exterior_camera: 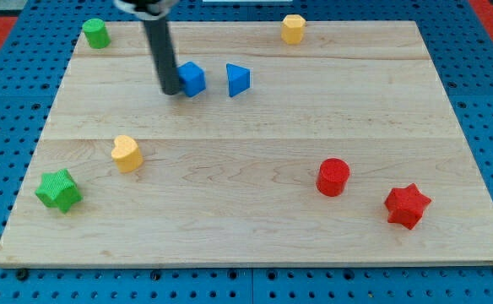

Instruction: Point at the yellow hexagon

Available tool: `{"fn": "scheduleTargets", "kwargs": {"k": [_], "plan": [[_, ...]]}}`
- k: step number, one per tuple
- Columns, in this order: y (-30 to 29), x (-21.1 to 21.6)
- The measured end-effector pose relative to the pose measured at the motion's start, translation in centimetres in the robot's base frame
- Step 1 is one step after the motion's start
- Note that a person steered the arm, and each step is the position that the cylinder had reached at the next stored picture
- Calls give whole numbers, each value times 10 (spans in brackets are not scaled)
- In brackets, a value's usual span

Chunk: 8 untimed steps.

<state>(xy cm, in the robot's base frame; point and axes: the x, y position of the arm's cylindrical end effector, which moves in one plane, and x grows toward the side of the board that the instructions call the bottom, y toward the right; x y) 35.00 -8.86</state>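
The yellow hexagon [293, 29] is seen at the view's top, right of centre, close to the far edge of the wooden tabletop [255, 169], with no other block near it. My tip [170, 91] is set down just at the left side of the blue cube [193, 78], touching it or nearly so; contact cannot be settled from this view. A blue triangular block [238, 79] lies just right of the cube. No gripper is fitted: the arm ends in a plain rod, so nothing is held and nothing can be opened or closed. The hexagon is judged to be a small, rigid, light piece that would slide readily on the smooth wood if nudged; since it is only to be pointed at, no hold is needed, and it is best approached from the open board below it and stopped just short. The two blue blocks would have to be skirted.
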Motion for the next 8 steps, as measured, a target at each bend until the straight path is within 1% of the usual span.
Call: {"fn": "scheduleTargets", "kwargs": {"k": [1,2,3,4,5,6,7,8], "plan": [[12,15],[-29,59],[-100,54],[-122,57],[-122,57],[-108,30],[3,35],[84,38]]}}
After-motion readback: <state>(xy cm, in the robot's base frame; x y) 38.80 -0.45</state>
